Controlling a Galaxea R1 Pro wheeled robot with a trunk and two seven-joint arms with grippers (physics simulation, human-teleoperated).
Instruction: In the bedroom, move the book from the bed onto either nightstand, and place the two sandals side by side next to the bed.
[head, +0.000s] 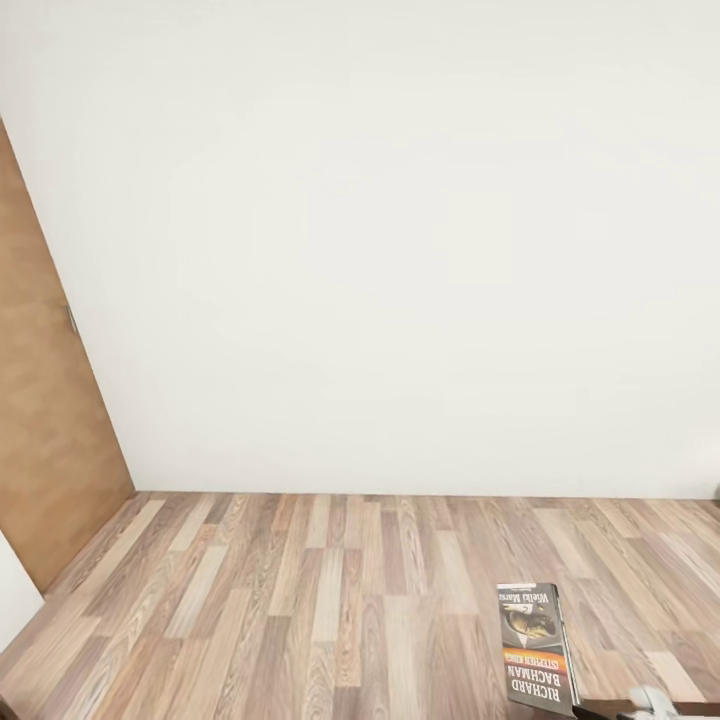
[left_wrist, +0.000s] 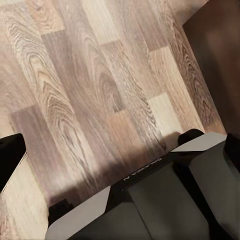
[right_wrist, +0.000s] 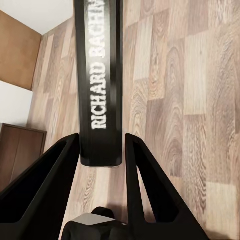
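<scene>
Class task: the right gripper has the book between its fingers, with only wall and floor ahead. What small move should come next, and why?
Probably turn the base toward the dark brown cabinet seen beyond the right gripper, likely a nightstand. The book is carried spine-on between the fingers, above the wood floor, and the head view faces a blank white wall.

In the head view a wall (head: 380, 240) takes up the upper and middle of the frame, with the plank floor (head: 300, 610) running along the bottom below it. A door (head: 45, 430) stands at the left edge, meeting the floor at the lower left. The book (head: 537, 647) sits at the lower right of the frame, above the floor.

In the right wrist view the book (right_wrist: 100, 80) runs from the top of the frame down between the two fingers (right_wrist: 47, 185) of the right gripper (right_wrist: 101, 150), with floor behind it. A cabinet (right_wrist: 17, 155) lies at the left edge, with the door (right_wrist: 17, 50) in the upper left corner.
</scene>
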